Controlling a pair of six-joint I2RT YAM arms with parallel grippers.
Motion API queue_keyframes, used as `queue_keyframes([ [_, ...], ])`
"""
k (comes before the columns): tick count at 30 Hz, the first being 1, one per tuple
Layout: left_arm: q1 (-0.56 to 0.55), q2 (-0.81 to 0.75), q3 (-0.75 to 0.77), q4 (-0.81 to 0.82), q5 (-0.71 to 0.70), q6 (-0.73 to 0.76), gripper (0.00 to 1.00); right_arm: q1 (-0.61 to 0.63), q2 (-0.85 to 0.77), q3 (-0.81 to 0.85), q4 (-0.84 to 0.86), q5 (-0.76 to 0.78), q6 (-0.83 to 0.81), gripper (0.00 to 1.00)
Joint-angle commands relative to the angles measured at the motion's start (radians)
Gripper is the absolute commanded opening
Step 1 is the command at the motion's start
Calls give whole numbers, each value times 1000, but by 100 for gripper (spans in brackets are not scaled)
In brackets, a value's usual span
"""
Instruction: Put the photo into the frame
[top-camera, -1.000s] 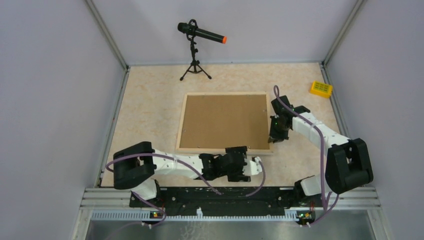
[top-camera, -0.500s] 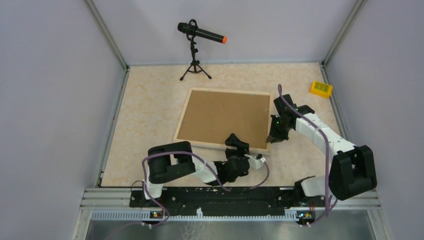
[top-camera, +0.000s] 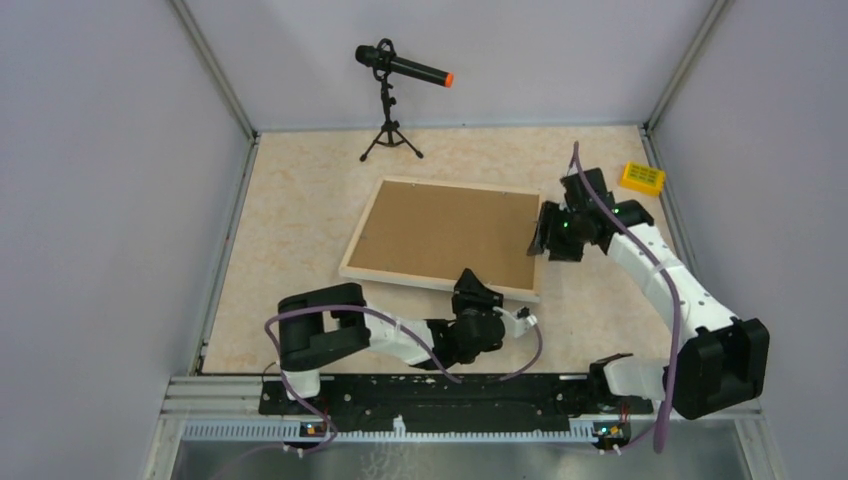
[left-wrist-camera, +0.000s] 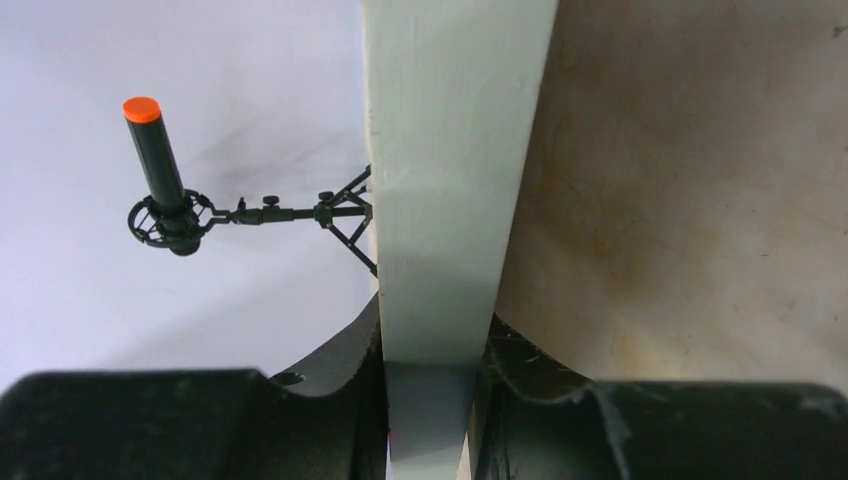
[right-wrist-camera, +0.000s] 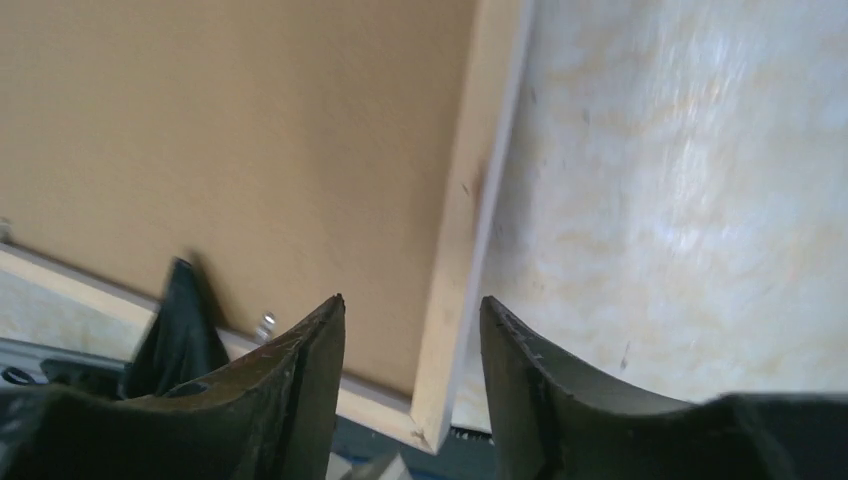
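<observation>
The frame (top-camera: 362, 226), pale wood, is held face down and slightly askew mid-table, its near side raised off the table, its brown backing board (top-camera: 440, 235) facing up. My left gripper (top-camera: 472, 288) is shut on the frame's near rail; in the left wrist view that pale rail (left-wrist-camera: 450, 180) runs up between the jaws of the left gripper (left-wrist-camera: 430, 400). My right gripper (top-camera: 538, 238) stands open at the frame's right rail. In the right wrist view the rail (right-wrist-camera: 470, 230) and its corner lie in the gap of the right gripper (right-wrist-camera: 412, 310) without touching the fingers. The photo is out of view.
A black microphone on a small tripod (top-camera: 392, 75) stands at the back, also seen as the microphone (left-wrist-camera: 160, 180) in the left wrist view. A yellow block (top-camera: 641, 177) lies at the back right. Walls close the table on three sides.
My left gripper has closed on the frame's near rail. My right gripper has opened and risen beside the right rail. The frame has swung askew.
</observation>
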Motion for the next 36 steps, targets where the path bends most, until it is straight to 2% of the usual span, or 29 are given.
queue_keyframes([
  [1,-14,-170,146,-290,77,-328,2,-24,-46,258,53,32,-81,65],
  [3,-11,-206,212,-425,135,-400,0,-24,-60,369,32,70,-106,80],
  [6,-1,-257,306,-590,215,-495,0,-24,-95,523,2,162,-126,92],
  [10,45,-355,434,-737,352,-629,0,-24,-180,624,41,253,-131,97],
  [14,149,-450,558,-816,526,-790,0,-24,-297,592,163,274,-140,98],
  [16,230,-502,580,-816,667,-891,0,-24,-349,552,213,291,-132,98],
  [21,463,-596,514,-735,1009,-1149,0,-24,-405,489,257,270,-121,98],
  [25,592,-663,408,-608,1193,-1342,0,-24,-401,465,237,272,-117,98],
  [30,705,-715,294,-471,1297,-1542,0,-24,-395,425,243,247,-106,98],
  [36,838,-769,35,-177,1400,-1932,0,-24,-383,390,252,231,-101,98],
])
